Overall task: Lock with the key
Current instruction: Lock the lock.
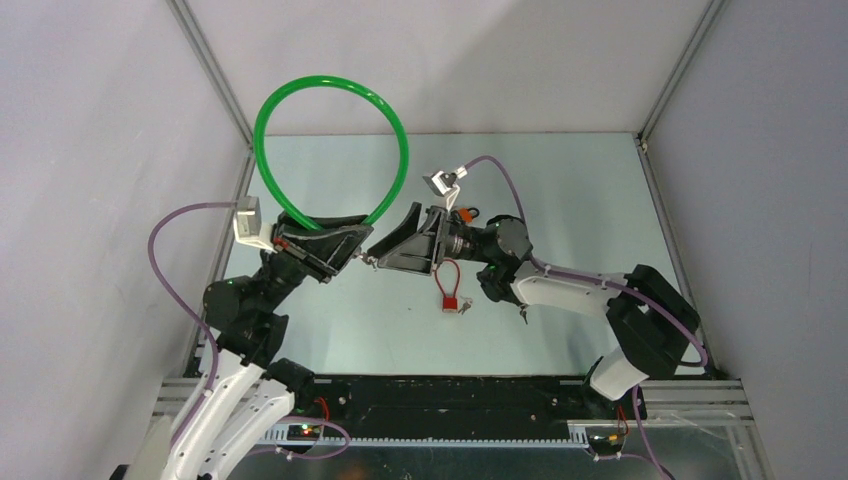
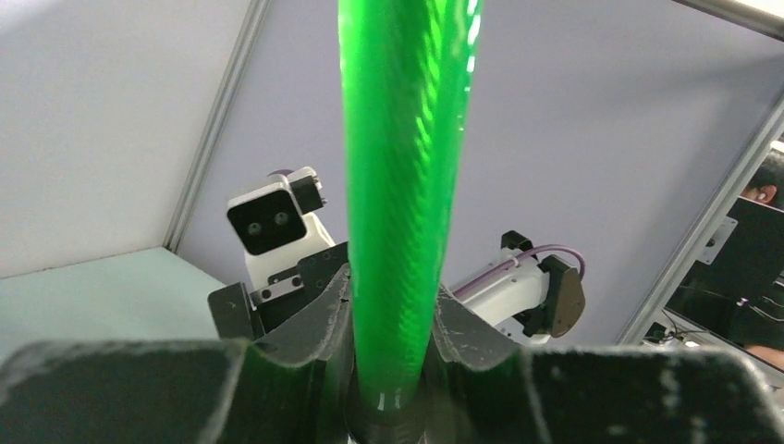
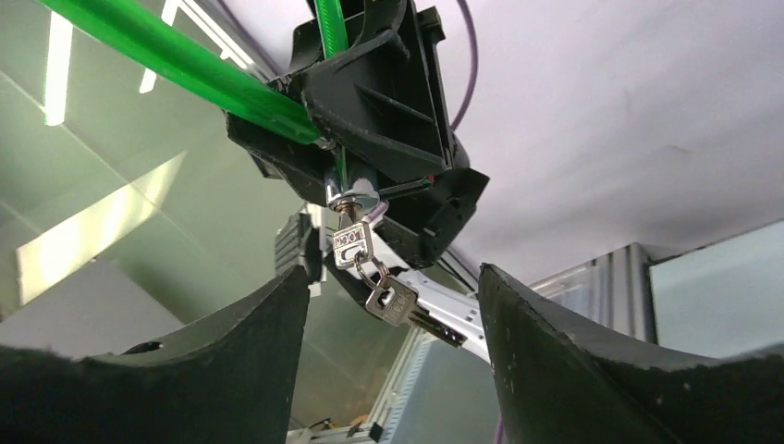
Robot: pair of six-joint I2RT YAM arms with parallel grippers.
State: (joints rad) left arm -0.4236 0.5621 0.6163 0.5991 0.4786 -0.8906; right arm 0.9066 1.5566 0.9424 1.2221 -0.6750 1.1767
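Key (image 3: 351,245) sits in the cylinder (image 3: 352,191) at the end of the green cable lock (image 1: 330,82), with a spare key (image 3: 393,301) dangling from its ring. Left gripper (image 1: 345,252) is clamped on the lock where the cable enters the body, holding it above the table (image 1: 560,200) with the loop standing up. Right gripper (image 3: 393,277) is spread wide and points at the key. The key lies in line with the gap, just beyond the fingertips (image 3: 294,282), touching neither. Red padlock (image 1: 448,290) lies on the table below the right wrist.
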